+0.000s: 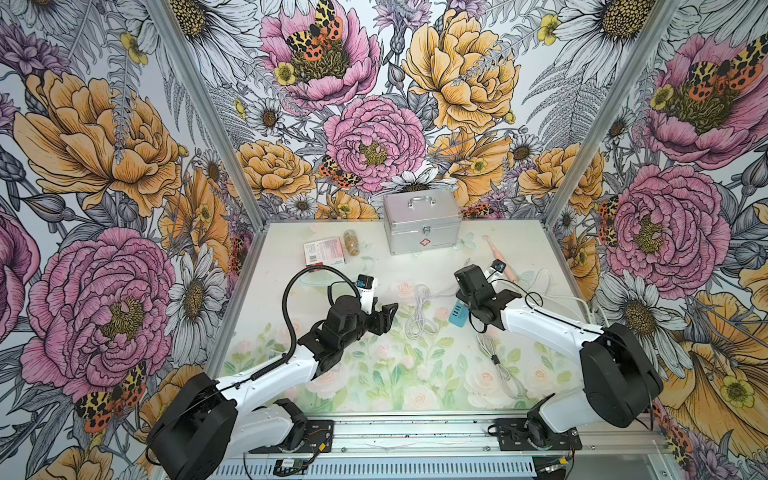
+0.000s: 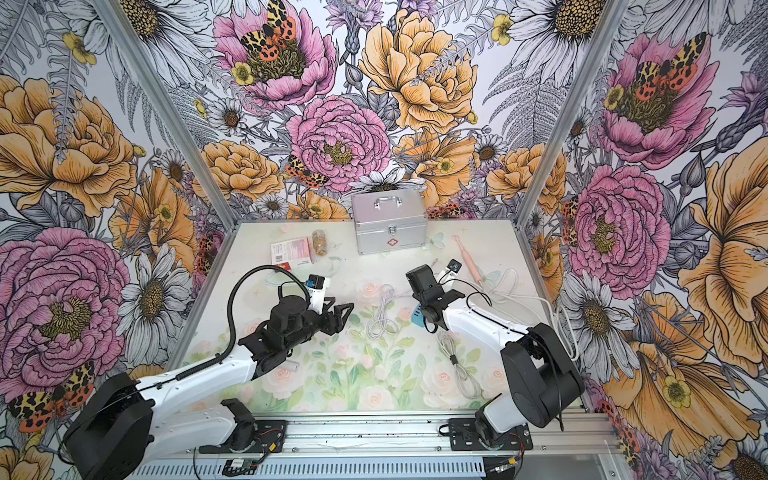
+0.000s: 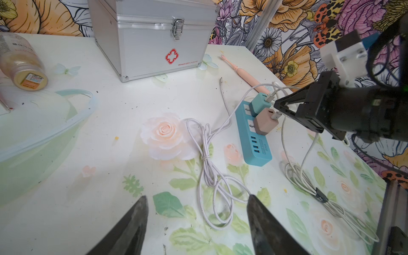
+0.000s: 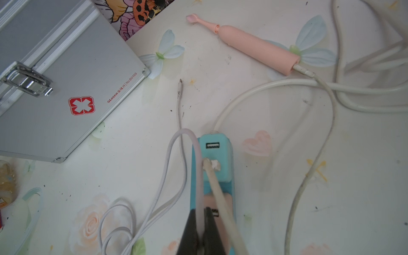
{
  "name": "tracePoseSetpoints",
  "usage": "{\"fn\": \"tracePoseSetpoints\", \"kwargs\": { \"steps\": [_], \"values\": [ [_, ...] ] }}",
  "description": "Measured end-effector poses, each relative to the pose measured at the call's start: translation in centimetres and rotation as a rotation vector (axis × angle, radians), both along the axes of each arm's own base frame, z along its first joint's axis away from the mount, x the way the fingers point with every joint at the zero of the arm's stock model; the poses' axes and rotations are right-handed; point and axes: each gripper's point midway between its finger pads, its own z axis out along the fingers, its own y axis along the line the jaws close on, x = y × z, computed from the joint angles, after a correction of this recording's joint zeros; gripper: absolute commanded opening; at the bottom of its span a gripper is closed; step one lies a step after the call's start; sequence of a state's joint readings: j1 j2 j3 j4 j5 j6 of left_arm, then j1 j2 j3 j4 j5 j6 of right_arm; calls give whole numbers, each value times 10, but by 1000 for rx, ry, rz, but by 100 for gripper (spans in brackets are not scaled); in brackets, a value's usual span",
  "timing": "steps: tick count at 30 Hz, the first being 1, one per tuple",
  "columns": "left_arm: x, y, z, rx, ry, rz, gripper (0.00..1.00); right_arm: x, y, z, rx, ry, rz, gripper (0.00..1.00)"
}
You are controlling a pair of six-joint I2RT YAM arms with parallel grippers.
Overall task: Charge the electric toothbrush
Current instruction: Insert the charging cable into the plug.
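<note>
The pink electric toothbrush (image 4: 254, 47) lies flat at the table's back right (image 1: 498, 255), with a white cable's connector (image 4: 304, 71) plugged into its base. Nearer the middle lies a teal power strip (image 3: 254, 143) carrying a teal adapter (image 4: 217, 154) and a pink adapter (image 3: 263, 123). My right gripper (image 4: 201, 217) is directly over the pink adapter, shut on a thin white cable. That cable loops away to a loose coil (image 3: 212, 176), whose free connector (image 4: 180, 82) rests on the table. My left gripper (image 3: 196, 197) hovers open over the coil's near end, holding nothing.
A silver first-aid case (image 1: 422, 224) stands at the back centre, with a bottle (image 1: 351, 243) and a pink box (image 1: 324, 251) to its left. A tied cable bundle (image 1: 498, 365) lies near the right arm. The strip's thick white cord (image 4: 364, 88) curls at the right edge.
</note>
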State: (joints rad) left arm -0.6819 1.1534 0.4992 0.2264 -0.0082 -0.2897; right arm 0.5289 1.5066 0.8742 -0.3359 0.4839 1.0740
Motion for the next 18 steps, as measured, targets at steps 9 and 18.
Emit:
{"fn": "tracePoseSetpoints", "kwargs": {
  "steps": [9, 18],
  "values": [
    [0, 0, 1, -1, -1, 0, 72, 1, -1, 0, 35, 16, 0, 0],
    [5, -4, 0, 4, 5, 0, 72, -7, 1, 4, 63, 112, 32, 24]
  ]
}}
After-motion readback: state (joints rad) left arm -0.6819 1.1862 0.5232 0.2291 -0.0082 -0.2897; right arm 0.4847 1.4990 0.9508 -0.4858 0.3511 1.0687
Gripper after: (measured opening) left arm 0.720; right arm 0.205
